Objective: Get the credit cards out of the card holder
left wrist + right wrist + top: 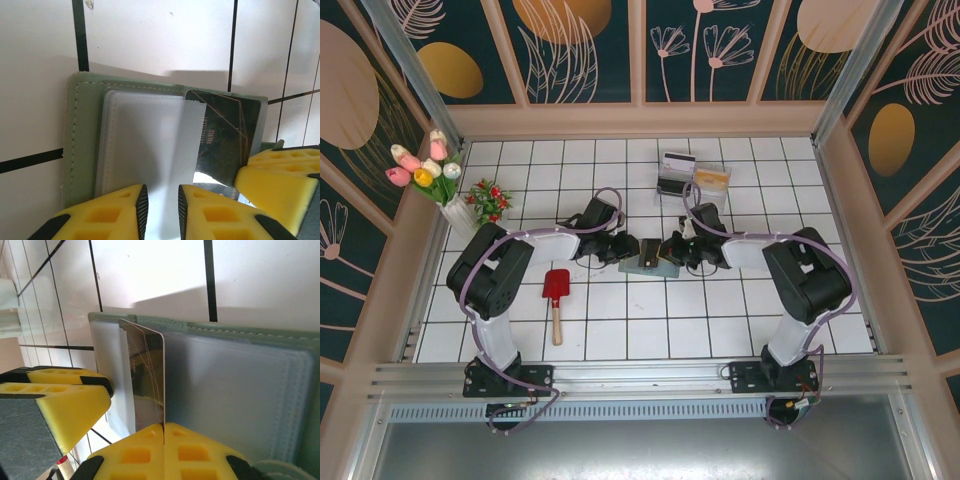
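Note:
The grey-green card holder (642,266) lies open on the tiles between my two grippers. Its blue-grey pocketed inside (135,140) faces up. A dark credit card (147,372) with thin gold lines stands on edge out of a pocket, and my right gripper (164,426) is shut on its near edge. This same card (225,135) shows in the left wrist view, beside a right gripper finger (280,180). My left gripper (160,192) has narrowly parted jaws around a raised, creased pocket flap of the card holder. From above, the left gripper (626,250) and right gripper (677,252) flank the holder.
Clear plastic boxes (692,185) stand at the back, with a white black-striped piece (677,162) and a tan-gold piece (712,178) on them. A red toy shovel (556,292) lies front left. A vase of tulips (440,180) and a small red plant (488,200) occupy the left.

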`<act>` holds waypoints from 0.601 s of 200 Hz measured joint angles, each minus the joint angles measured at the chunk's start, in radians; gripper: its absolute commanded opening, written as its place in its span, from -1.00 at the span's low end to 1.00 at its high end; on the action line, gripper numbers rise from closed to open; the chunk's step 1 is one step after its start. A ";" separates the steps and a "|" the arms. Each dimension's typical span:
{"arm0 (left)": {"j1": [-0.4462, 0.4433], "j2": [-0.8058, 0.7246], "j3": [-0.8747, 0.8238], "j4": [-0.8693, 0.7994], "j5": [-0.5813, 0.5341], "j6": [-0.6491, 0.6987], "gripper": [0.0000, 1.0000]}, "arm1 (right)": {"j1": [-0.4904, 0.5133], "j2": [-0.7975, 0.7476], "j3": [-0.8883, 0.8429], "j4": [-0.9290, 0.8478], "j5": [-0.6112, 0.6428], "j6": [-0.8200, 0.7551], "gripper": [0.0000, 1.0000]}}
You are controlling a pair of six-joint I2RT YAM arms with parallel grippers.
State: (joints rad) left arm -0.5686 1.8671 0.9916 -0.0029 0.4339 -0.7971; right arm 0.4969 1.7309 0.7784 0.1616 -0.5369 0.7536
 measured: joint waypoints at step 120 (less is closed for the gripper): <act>0.017 -0.020 0.010 0.021 0.058 -0.020 0.09 | -0.091 -0.148 -0.075 -0.029 -0.126 -0.095 -1.00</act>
State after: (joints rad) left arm -0.5514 1.8469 1.0012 0.0181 0.4915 -0.8173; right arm 0.4061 1.5833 0.7033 0.1329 -0.6628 0.6590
